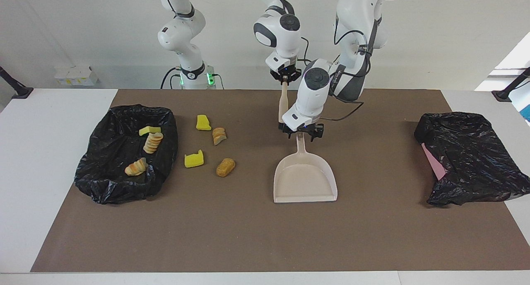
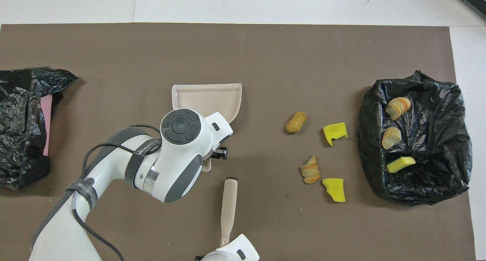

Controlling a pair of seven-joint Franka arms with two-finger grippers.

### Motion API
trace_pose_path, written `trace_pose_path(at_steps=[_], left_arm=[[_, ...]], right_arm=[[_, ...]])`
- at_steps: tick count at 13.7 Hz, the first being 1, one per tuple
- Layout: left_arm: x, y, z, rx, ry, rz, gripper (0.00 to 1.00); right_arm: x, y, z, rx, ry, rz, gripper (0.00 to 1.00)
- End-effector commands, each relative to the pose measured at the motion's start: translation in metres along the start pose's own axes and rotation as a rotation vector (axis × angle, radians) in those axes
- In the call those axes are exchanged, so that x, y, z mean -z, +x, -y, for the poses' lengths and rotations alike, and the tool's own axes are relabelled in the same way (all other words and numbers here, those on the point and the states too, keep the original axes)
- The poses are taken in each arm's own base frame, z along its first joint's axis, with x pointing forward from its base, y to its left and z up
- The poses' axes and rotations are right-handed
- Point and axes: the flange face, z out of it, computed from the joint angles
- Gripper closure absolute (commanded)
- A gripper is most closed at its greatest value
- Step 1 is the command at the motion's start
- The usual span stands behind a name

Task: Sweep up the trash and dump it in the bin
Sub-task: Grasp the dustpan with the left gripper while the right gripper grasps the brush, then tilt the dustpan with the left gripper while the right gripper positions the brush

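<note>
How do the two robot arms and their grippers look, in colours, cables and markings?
Both arms have glossy white rounded shells with dark grey joint caps and bands. Black cables loop along them, and green lights glow at the bases. The left arm carries grey lettering on a dark band. The left gripper and the right gripper are small and black.

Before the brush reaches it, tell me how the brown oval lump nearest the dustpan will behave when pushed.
The brown oval lump looks rounded, so it may roll rather than slide. It seems small and probably light, so a gentle push should move it. Its rough crust suggests it will not be slippery on the mat.
</note>
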Motion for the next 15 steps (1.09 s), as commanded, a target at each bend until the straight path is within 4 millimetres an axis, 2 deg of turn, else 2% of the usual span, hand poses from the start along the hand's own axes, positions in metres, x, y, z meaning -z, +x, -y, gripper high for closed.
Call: trace_pose_path(at_steps=[1,2,4,6,9,11,15], left_arm=[[0.009,-0.006,0.008,0.001,-0.013,-0.013,1.0],[0.013,0.0,0.01,0.005,-0.017,-0.02,1.0],[0.019,0.006,0.016,-0.032,-0.021,-0.033,1.0],[0.034,0.014,0.036,-0.057,-0.025,-0.047,1.0],[0.06,0.018,0.051,-0.267,-0.012,-0.039,1.0],[0.068,0.015,0.068,-0.391,-0.011,-0.031,1.0],[0.067,0.008,0.074,-0.583,0.02,0.023,1.0]], right_arm=[[0.02,0.013,-0.044,-0.122,-0.05,-0.069,1.0],[0.02,0.017,-0.058,-0.137,-0.097,-0.071,1.0],[0.036,0.054,-0.087,-0.263,-0.107,-0.05,1.0],[0.036,0.072,-0.111,-0.316,-0.177,-0.009,1.0],[0.027,0.092,-0.141,-0.388,-0.241,0.02,1.0],[0.017,0.089,-0.161,-0.417,-0.257,0.031,1.0],[0.009,0.076,-0.183,-0.438,-0.362,0.026,1.0]])
